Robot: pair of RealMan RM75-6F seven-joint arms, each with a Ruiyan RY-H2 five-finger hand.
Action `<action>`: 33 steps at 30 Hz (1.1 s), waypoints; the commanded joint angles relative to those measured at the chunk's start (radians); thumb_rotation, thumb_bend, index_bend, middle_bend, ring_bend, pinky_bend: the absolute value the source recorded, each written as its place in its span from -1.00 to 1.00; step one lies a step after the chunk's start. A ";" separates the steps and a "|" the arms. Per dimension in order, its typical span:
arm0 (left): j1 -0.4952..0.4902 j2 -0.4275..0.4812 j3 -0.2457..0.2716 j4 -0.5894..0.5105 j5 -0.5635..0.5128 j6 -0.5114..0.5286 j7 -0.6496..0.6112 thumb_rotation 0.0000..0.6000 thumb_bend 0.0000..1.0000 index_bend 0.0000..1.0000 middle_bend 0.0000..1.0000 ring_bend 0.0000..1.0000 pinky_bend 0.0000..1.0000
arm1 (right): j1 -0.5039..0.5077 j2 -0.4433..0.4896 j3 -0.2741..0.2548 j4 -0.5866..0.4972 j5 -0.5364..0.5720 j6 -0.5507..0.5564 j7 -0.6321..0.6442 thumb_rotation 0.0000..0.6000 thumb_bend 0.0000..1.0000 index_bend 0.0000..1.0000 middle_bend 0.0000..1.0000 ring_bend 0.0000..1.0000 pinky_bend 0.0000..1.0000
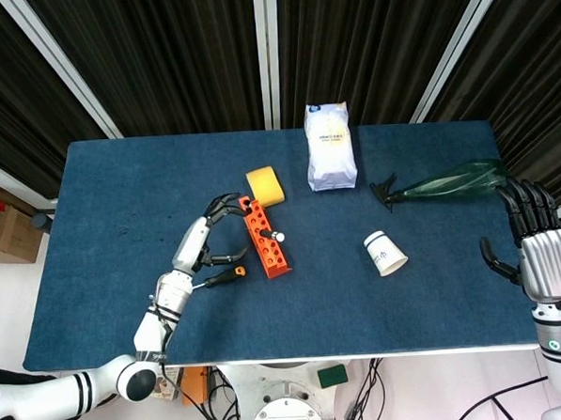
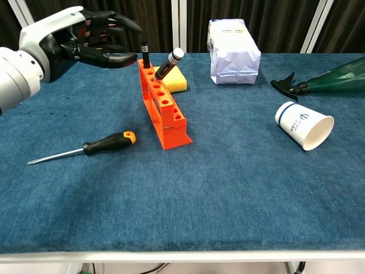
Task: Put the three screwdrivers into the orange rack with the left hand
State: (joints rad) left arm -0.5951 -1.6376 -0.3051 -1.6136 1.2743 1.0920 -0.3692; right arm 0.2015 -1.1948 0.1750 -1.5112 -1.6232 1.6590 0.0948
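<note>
Now we see our left hand (image 2: 85, 37) hovering empty, fingers spread, beside the orange rack (image 2: 163, 105); one screwdriver (image 2: 85, 148) lies on the table (image 2: 239, 188) left of it; two stand in the rack; our right hand (image 1: 536, 244) rests empty, fingers apart.

My left hand (image 2: 85, 37) has a white shell and black fingers; my right hand (image 1: 545, 257) is silver-backed, on white, black-ringed arms.
</note>
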 commanded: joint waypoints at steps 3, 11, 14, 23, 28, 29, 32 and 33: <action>-0.024 -0.009 0.011 -0.010 0.005 -0.007 0.057 1.00 -0.55 -0.27 -0.80 -0.97 -0.74 | -0.001 0.003 0.001 -0.003 0.003 0.001 0.002 1.00 -0.19 -1.00 -1.00 -1.00 -1.00; -0.073 -0.033 -0.010 -0.007 -0.040 -0.027 0.172 1.00 -0.54 -0.22 -0.80 -0.97 -0.74 | 0.000 -0.002 -0.002 0.005 0.003 -0.002 0.007 1.00 -0.19 -1.00 -1.00 -1.00 -1.00; -0.085 -0.046 -0.014 0.001 -0.051 -0.024 0.206 1.00 -0.51 -0.22 -0.80 -0.97 -0.74 | 0.000 -0.002 -0.001 0.008 0.005 -0.002 0.011 1.00 -0.19 -1.00 -1.00 -1.00 -1.00; -0.114 -0.066 -0.026 0.018 -0.081 -0.038 0.240 1.00 -0.43 -0.18 -0.80 -0.97 -0.74 | -0.001 -0.005 -0.002 0.023 0.013 -0.008 0.022 1.00 -0.19 -1.00 -1.00 -1.00 -1.00; -0.119 -0.064 -0.021 0.022 -0.081 -0.042 0.244 1.00 -0.41 -0.14 -0.79 -0.97 -0.74 | 0.000 -0.007 -0.001 0.029 0.015 -0.008 0.026 1.00 -0.19 -1.00 -1.00 -1.00 -1.00; -0.120 -0.065 -0.020 0.022 -0.082 -0.041 0.244 1.00 -0.40 -0.14 -0.79 -0.97 -0.74 | 0.001 -0.007 0.000 0.030 0.016 -0.009 0.027 1.00 -0.19 -1.00 -1.00 -1.00 -1.00; -0.121 -0.068 -0.020 0.025 -0.080 -0.034 0.244 1.00 -0.40 -0.13 -0.79 -0.97 -0.74 | 0.002 -0.009 -0.001 0.031 0.015 -0.010 0.027 1.00 -0.19 -1.00 -1.00 -1.00 -1.00; -0.121 -0.070 -0.020 0.027 -0.078 -0.031 0.245 1.00 -0.40 -0.13 -0.80 -0.97 -0.74 | 0.002 -0.009 -0.001 0.031 0.015 -0.011 0.027 1.00 -0.19 -1.00 -1.00 -1.00 -1.00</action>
State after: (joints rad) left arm -0.7161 -1.7062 -0.3250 -1.5875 1.1954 1.0595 -0.1245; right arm 0.2037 -1.2042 0.1737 -1.4801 -1.6079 1.6478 0.1214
